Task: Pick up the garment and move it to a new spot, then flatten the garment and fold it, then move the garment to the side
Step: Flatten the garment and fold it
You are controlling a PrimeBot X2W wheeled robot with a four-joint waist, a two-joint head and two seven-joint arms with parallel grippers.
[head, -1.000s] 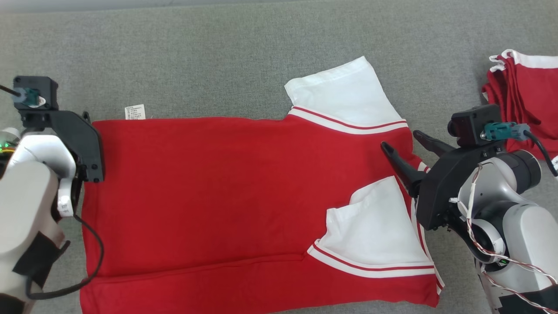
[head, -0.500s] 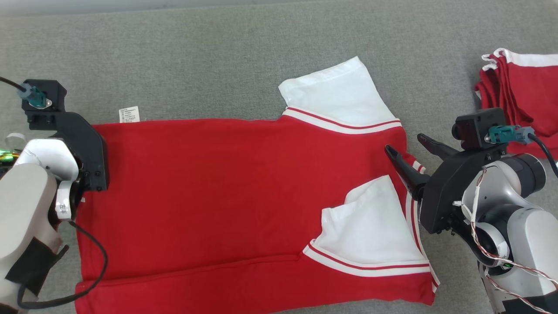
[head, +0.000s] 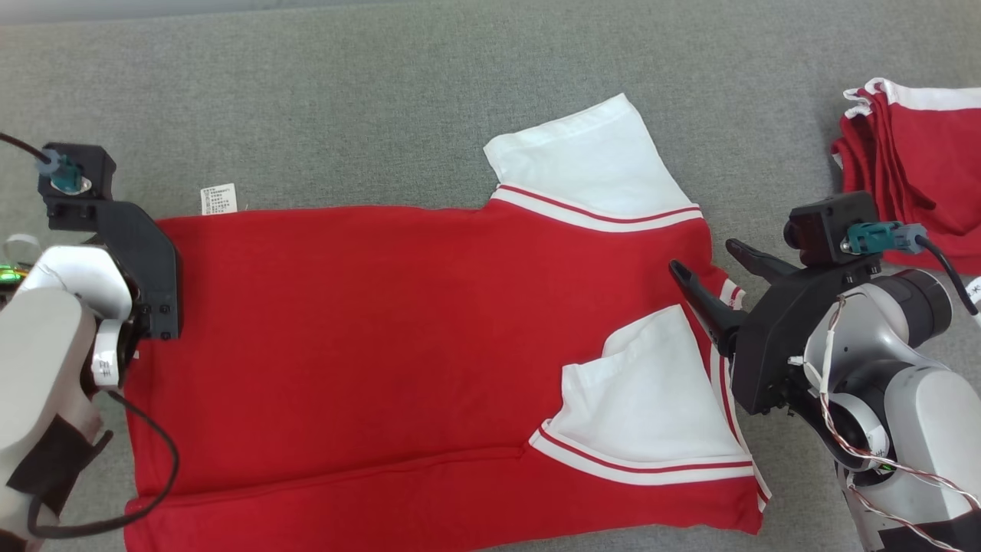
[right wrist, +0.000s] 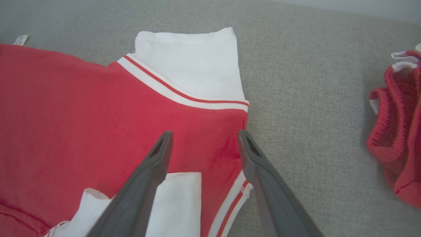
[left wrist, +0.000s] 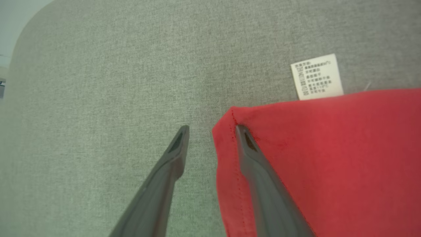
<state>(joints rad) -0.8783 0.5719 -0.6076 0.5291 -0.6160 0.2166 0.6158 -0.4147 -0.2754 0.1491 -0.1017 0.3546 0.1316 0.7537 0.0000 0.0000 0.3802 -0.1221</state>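
1. Garment (head: pixel 368 345), a red shirt with white sleeves, lay flat across the middle of the grey fabric surface (head: pixel 383 92), hem end toward my left and sleeves toward my right
2. One white sleeve (head: pixel 582 161) stuck out toward the surface's far edge, and the other sleeve (head: pixel 651 391) lay folded in over the red body
3. My left gripper (left wrist: pixel 211 127) stood at the garment's far left corner with its jaws partly apart. One finger was over the red cloth just inside the hem and the other over bare grey fabric, with nothing gripped
4. My right gripper (head: pixel 700 254) had its jaws wide open and empty, over the shoulder end between the two sleeves
5. A white care label (head: pixel 217 198) poked out from the garment's far side near that left corner
6. A pile of red-and-white clothing (head: pixel 920 169) lay toward the surface's right side, well apart from the garment
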